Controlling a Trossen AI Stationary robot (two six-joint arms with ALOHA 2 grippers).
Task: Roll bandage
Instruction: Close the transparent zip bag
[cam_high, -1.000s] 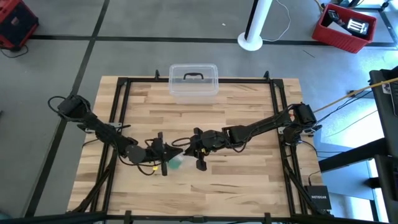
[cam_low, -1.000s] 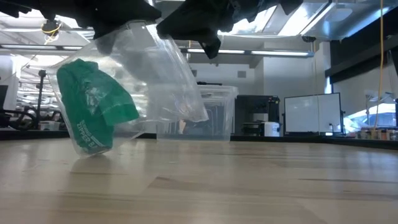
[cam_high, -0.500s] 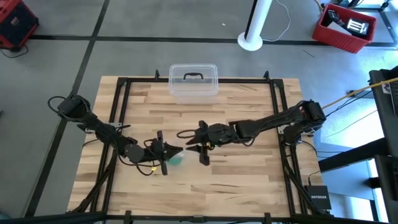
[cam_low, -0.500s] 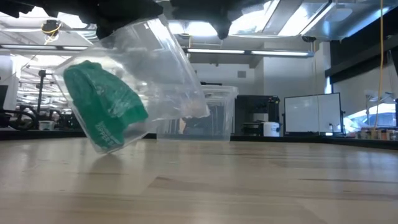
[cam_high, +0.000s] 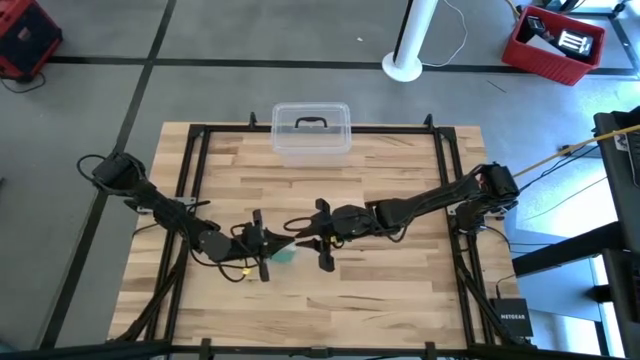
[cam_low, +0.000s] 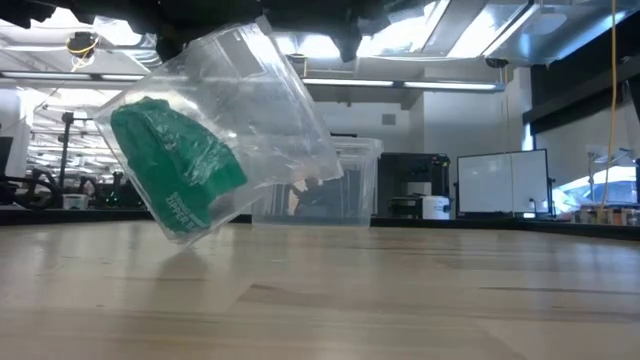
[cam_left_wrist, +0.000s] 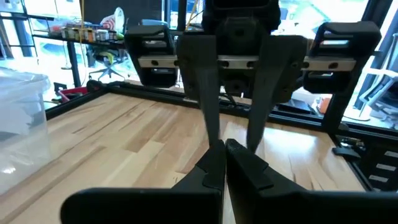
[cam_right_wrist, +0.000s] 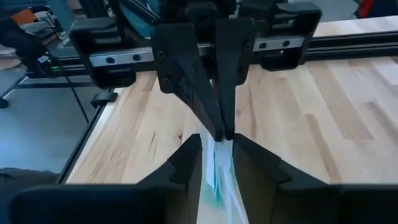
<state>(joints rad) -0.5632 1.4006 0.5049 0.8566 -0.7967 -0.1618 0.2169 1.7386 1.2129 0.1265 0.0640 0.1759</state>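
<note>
High view puts both my arms reaching in toward the middle of the front half of the surface (cam_high: 400, 290), their tips nearly meeting. My left claw (cam_high: 283, 245) is pressed together on the top edge of a clear bag (cam_low: 250, 130), which the low view shows hanging tilted off the wood, one lower corner close to it. The bandage (cam_low: 178, 165) sits inside that bag as a crumpled teal-green wad, down at its lower end; from above I only catch a bit of green just under the left claw. My right claw (cam_high: 306, 237) faces the left one, just beside it. In the right wrist view its fingers (cam_right_wrist: 186, 168) stand slightly apart with the bag's thin edge running between them, but I cannot tell whether they touch the plastic. A clear lidded box (cam_high: 311, 130) sits at the far edge of the surface, well apart from both claws.
</note>
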